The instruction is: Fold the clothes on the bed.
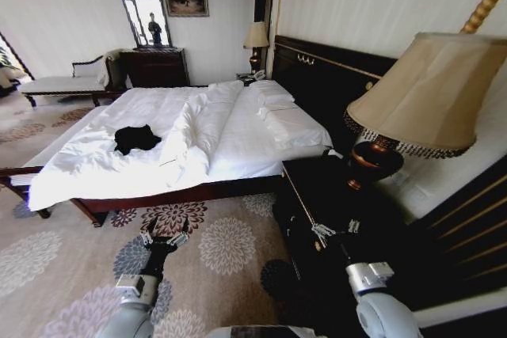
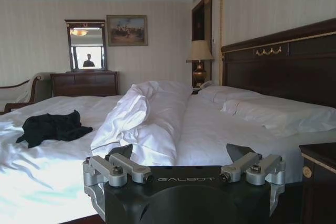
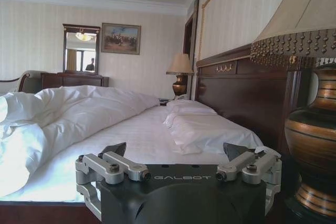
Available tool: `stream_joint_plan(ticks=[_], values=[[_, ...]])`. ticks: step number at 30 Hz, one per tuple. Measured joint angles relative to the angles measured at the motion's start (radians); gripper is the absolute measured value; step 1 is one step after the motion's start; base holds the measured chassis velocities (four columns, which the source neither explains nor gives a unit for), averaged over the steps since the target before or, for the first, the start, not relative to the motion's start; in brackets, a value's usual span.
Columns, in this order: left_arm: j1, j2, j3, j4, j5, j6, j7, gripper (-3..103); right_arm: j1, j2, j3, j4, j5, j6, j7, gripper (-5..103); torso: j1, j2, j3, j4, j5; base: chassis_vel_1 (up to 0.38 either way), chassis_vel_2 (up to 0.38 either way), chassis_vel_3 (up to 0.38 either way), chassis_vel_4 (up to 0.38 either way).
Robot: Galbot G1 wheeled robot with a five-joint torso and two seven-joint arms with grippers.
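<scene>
The clothes [image 1: 136, 138] are a crumpled black heap on the left half of the bed [image 1: 238, 128], which has white sheets and a dark headboard. The left wrist view shows the black clothes [image 2: 51, 127] lying to the left of a bunched ridge of white duvet [image 2: 139, 124]. My left gripper [image 1: 164, 240] hangs open over the carpet, short of the bed's near side and well apart from the clothes. My right gripper [image 1: 336, 230] is open above the dark nightstand beside the bed. Both wrist views show the left gripper [image 2: 179, 152] and the right gripper [image 3: 175, 150] with jaws spread and nothing between them.
A dark nightstand [image 1: 333, 203] with a large shaded lamp [image 1: 420, 96] stands close to my right arm. Flower-patterned carpet [image 1: 79, 275] lies before the bed. A dresser with a mirror [image 1: 152, 65], a white chaise [image 1: 63, 81] and a second lamp [image 1: 256, 37] stand at the far wall.
</scene>
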Motion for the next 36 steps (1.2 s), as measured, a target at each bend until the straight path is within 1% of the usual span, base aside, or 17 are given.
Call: stream_joint_plan(ticks=[4, 8, 9, 11, 12, 13, 14, 17, 20, 24, 30, 36], values=[[0.013, 0.004, -0.007, -0.002, -0.008, -0.007, 0.008, 100, -0.001, -0.008, 0.007, 0.0, 0.001, -0.001, 0.0, 100, 0.0, 0.0, 0.0, 0.0001, 0.0, 0.0, 0.0, 0.0, 0.0], [0.045, 0.029, -0.061, -0.023, -0.062, -0.014, 0.026, 100, 0.002, -0.058, 0.052, 0.003, 0.053, -0.002, 0.0, 100, 0.0, 0.0, 0.0, -0.0001, 0.0001, 0.0, 0.0, 0.0, 0.0], [0.045, 0.029, -0.061, -0.023, -0.062, -0.014, 0.026, 100, 0.002, -0.058, 0.052, 0.003, 0.053, -0.002, 0.0, 100, 0.0, 0.0, 0.0, -0.0001, 0.0001, 0.0, 0.0, 0.0, 0.0], [0.05, 0.043, -0.091, -0.029, -0.081, -0.014, 0.033, 100, 0.016, -0.101, 0.071, -0.004, 0.082, -0.007, 0.002, 100, 0.0, 0.0, 0.0, 0.0001, 0.0001, 0.0, 0.0, 0.0, 0.0], [0.055, 0.056, -0.113, -0.033, -0.099, -0.014, 0.036, 100, 0.027, -0.144, 0.085, -0.005, 0.114, -0.017, 0.007, 100, 0.0, 0.0, 0.0, 0.0003, 0.0, 0.0, 0.0, 0.0, 0.0], [0.06, 0.066, -0.127, -0.038, -0.113, -0.013, 0.038, 100, 0.03, -0.171, 0.091, -0.005, 0.135, -0.024, 0.01, 100, 0.0, 0.0, 0.0, 0.0004, 0.0, 0.0, 0.0, 0.0, 0.0], [0.06, 0.066, -0.127, -0.038, -0.113, -0.013, 0.038, 100, 0.03, -0.171, 0.091, -0.005, 0.135, -0.024, 0.01, 100, 0.0, 0.0, 0.0, 0.0004, 0.0, 0.0, 0.0, 0.0, 0.0], [0.091, 0.096, -0.161, -0.051, -0.135, -0.017, 0.052, 100, 0.025, -0.228, 0.094, 0.005, 0.156, -0.033, 0.01, 100, 0.0, 0.0, 0.0, 0.0003, 0.0, 0.0, 0.0, 0.0, 0.0], [0.105, 0.103, -0.172, -0.056, -0.136, -0.024, 0.059, 100, 0.021, -0.239, 0.085, 0.008, 0.148, -0.034, 0.007, 100, 0.0, 0.0, 0.0, 0.0001, 0.0, 0.0, 0.0, 0.0, 0.0], [0.107, 0.094, -0.172, -0.058, -0.136, -0.025, 0.059, 100, 0.021, -0.23, 0.072, 0.009, 0.139, -0.034, 0.005, 100, 0.0, 0.0, 0.0, 0.0, 0.0, 0.0, 0.0, 0.0, 0.0], [0.099, 0.065, -0.142, -0.059, -0.118, -0.02, 0.053, 100, 0.019, -0.214, 0.062, 0.009, 0.125, -0.034, 0.002, 100, 0.0, 0.0, 0.0, 0.0001, -0.0001, 0.0, 0.0, 0.0, 0.0], [0.081, 0.063, -0.119, -0.061, -0.1, -0.005, 0.04, 100, 0.019, -0.204, 0.058, 0.008, 0.119, -0.033, 0.0, 100, 0.0, 0.0, 0.0, 0.0001, 0.0, 0.0, 0.0, 0.0, 0.0]])
